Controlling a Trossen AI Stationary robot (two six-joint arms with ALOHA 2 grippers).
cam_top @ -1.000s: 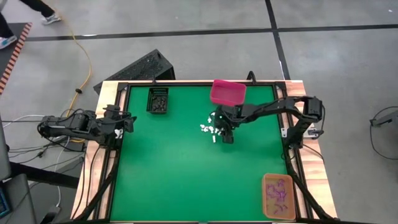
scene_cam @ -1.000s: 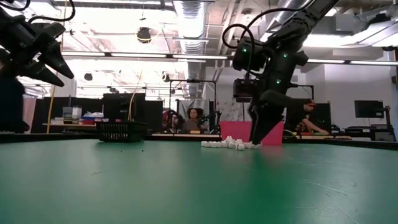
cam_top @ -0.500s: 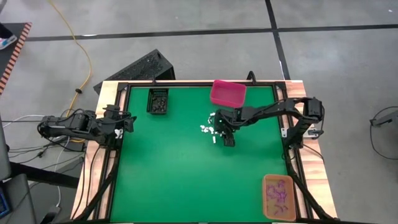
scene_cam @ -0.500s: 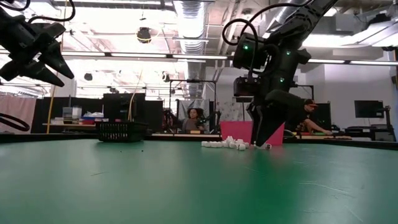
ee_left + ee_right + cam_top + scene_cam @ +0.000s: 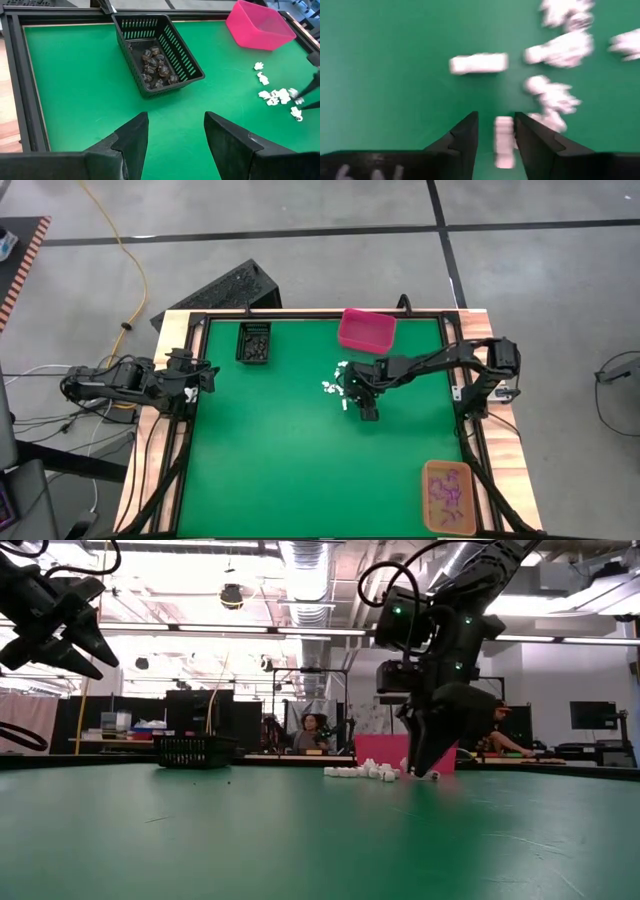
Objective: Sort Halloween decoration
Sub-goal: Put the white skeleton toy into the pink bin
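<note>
Several tiny white Halloween trinkets (image 5: 340, 385) lie scattered on the green table, left of my right gripper (image 5: 367, 412). That gripper points steeply down at the near right end of the cluster (image 5: 365, 772). In the right wrist view it (image 5: 496, 135) is open, and its fingers stand on either side of one small white trinket (image 5: 504, 142) lying on the mat; green shows between the trinket and one finger. Other white pieces (image 5: 479, 63) lie just beyond. My left gripper (image 5: 175, 145) waits open over the table's left edge, holding nothing.
A black bin (image 5: 254, 342) with dark trinkets stands at the far left. A pink bin (image 5: 366, 329) stands at the far edge, just behind the white cluster. An orange bin (image 5: 448, 495) with purple trinkets sits at the near right corner. Bare green mat covers the near half.
My right gripper has moved a little toward the table's near edge, along the right side of the white cluster, staying low and pointed down. The trinkets lie where they were.
</note>
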